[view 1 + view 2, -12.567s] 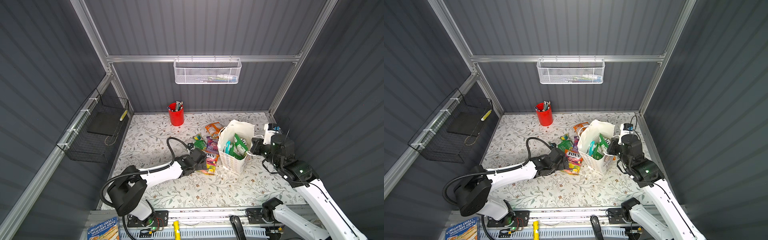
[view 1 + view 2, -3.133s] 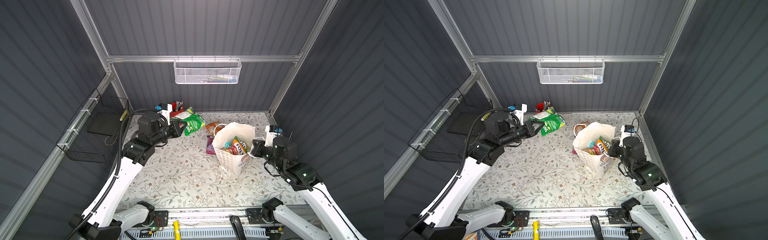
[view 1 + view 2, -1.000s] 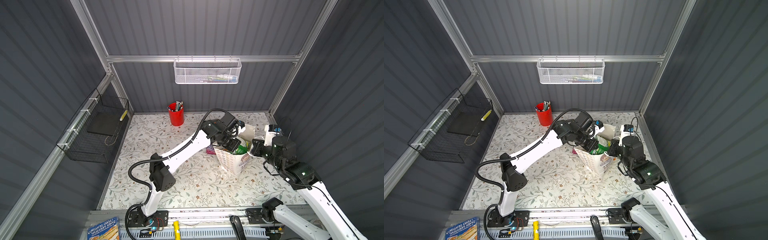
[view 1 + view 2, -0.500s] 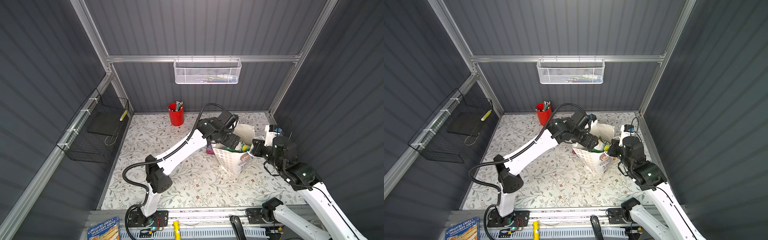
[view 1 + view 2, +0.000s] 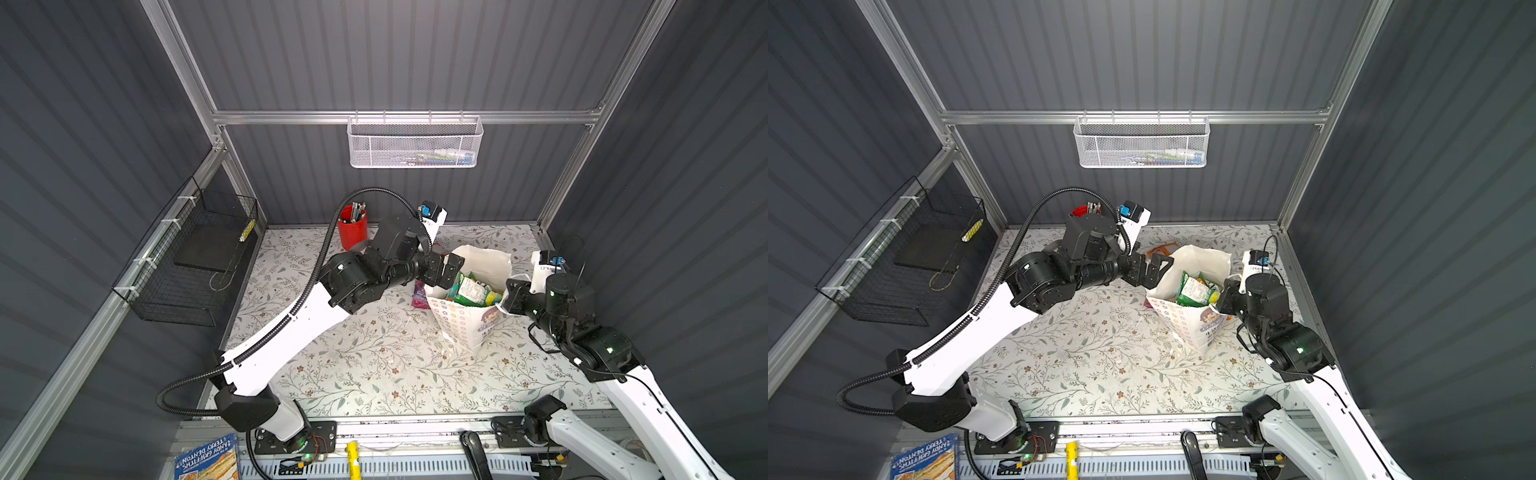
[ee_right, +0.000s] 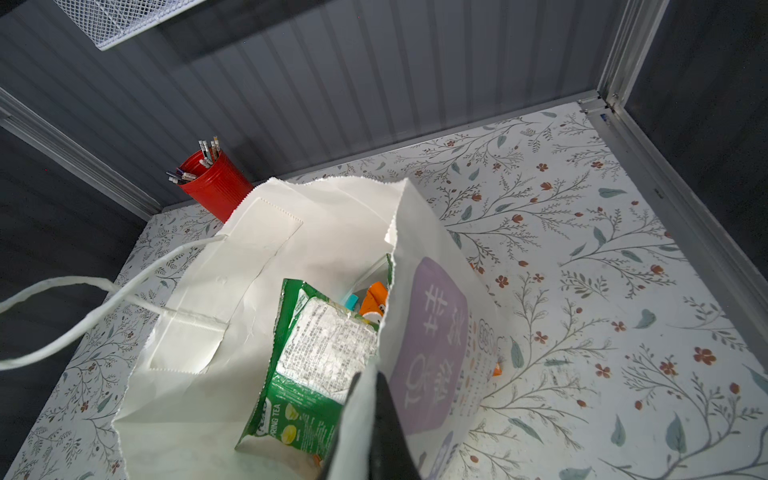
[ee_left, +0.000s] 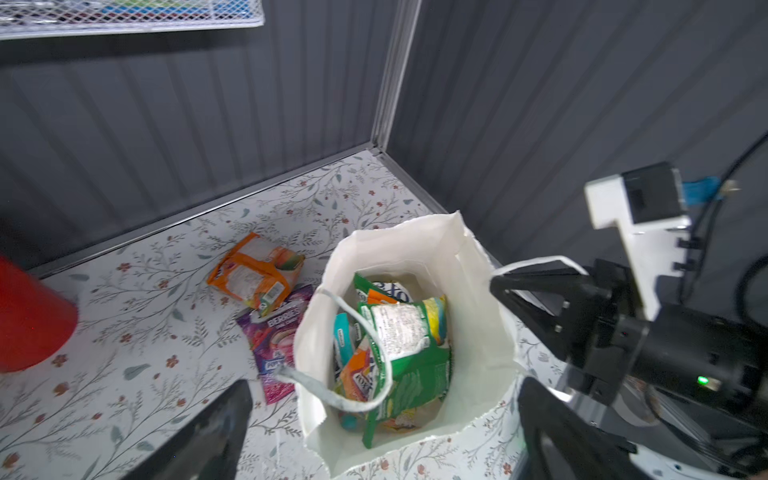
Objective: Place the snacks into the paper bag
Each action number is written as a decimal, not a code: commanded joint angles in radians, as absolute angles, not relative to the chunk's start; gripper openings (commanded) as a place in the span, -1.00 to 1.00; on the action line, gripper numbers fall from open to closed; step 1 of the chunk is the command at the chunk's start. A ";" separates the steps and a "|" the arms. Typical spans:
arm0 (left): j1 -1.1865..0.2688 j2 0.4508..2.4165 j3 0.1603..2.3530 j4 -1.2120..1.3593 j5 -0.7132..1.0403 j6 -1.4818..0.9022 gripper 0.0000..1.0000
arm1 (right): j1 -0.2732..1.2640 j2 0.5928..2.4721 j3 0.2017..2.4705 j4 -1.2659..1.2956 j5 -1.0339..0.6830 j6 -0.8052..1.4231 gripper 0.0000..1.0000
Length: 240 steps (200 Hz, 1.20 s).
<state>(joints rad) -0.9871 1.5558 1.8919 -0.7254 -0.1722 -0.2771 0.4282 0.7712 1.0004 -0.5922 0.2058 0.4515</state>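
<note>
The white paper bag stands open at the right of the table, leaning a little. Several snacks lie inside it, with a green packet on top. An orange packet and a purple packet lie on the table behind the bag. My left gripper hangs open and empty over the bag's left rim. My right gripper is shut on the bag's right rim.
A red cup of pens stands at the back wall, behind my left arm. A white mesh basket hangs on the back wall and a black wire basket on the left wall.
My left gripper has opened and let the green packet drop into the bag, then drawn back up and to the left. The right gripper has kept its hold on the rim.
</note>
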 commanded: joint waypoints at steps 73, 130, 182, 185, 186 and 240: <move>-0.978 1.701 1.815 -0.831 -0.276 -0.260 0.97 | 0.432 0.761 1.002 -0.553 0.212 0.441 -1.00; -0.903 1.856 1.912 -0.794 -0.195 -0.317 0.37 | 0.432 0.754 1.005 -0.558 0.214 0.437 -1.00; -0.887 1.804 1.924 -0.747 -0.009 -0.394 -1.00 | 0.435 0.763 1.011 -0.545 0.168 0.420 -1.00; -0.888 1.787 1.905 -0.729 0.007 -0.404 -1.00 | 0.438 0.765 1.012 -0.537 0.154 0.414 -1.00; -0.888 1.780 1.899 -0.722 0.012 -0.407 -1.00 | 0.440 0.765 1.013 -0.535 0.148 0.413 -1.00; -0.834 1.548 1.806 -0.828 -0.403 -0.461 -1.00 | 0.637 0.969 1.256 -0.566 0.151 0.404 -1.00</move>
<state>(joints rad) -0.8917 1.6871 1.8149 -0.8215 -0.1860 -0.4168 0.5598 0.8799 1.0992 -0.6197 0.1539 0.4168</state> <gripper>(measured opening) 0.050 0.048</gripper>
